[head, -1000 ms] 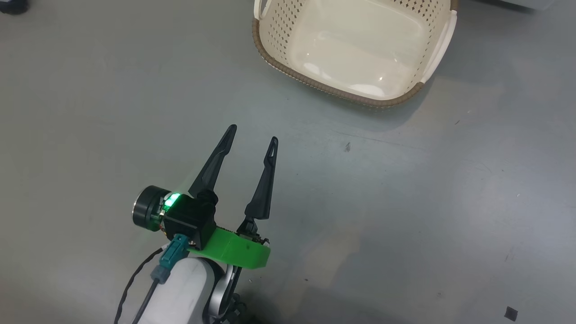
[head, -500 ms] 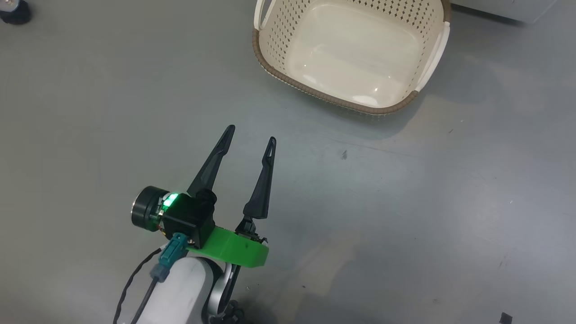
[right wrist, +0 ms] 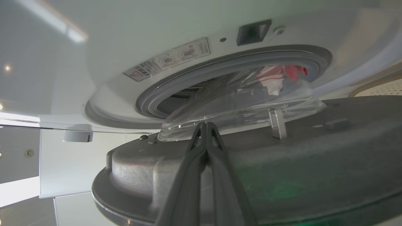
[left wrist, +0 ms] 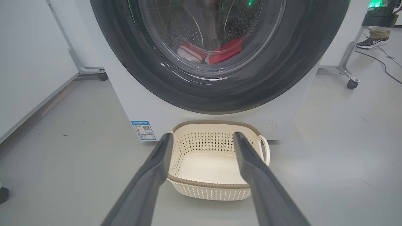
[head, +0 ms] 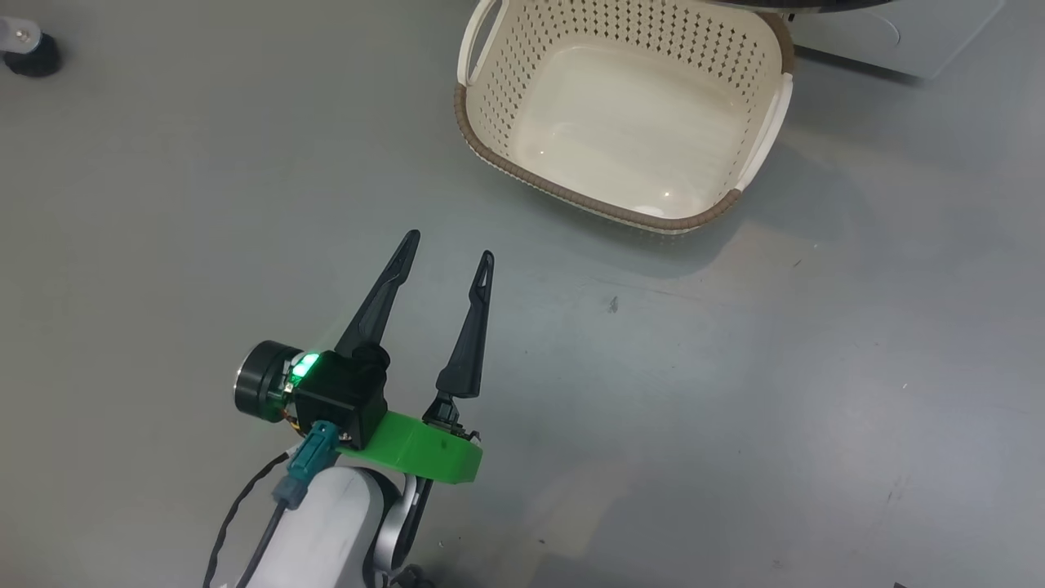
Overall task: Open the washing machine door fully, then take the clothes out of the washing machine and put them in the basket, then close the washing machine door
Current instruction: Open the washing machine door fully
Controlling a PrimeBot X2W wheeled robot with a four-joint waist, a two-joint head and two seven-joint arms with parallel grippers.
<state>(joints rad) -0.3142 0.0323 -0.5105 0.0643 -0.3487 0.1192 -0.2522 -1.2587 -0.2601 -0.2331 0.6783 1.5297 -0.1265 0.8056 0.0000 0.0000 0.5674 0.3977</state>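
Nearest, the left gripper [head: 451,245] is held spread and empty above the floor [head: 735,367]. The right gripper [right wrist: 205,124] is clenched on nothing at the washing machine door [right wrist: 282,163], which is judged only partly opened. The basket [head: 510,90] is left empty, and the clothes [left wrist: 226,51] are kept in the washing machine [left wrist: 141,106]. Since a second ago the head camera has been shifted, so the basket is shown lower.

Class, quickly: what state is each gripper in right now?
Left gripper: open, empty.
Right gripper: shut, nothing gripped, by the washing machine door, on its inner side.
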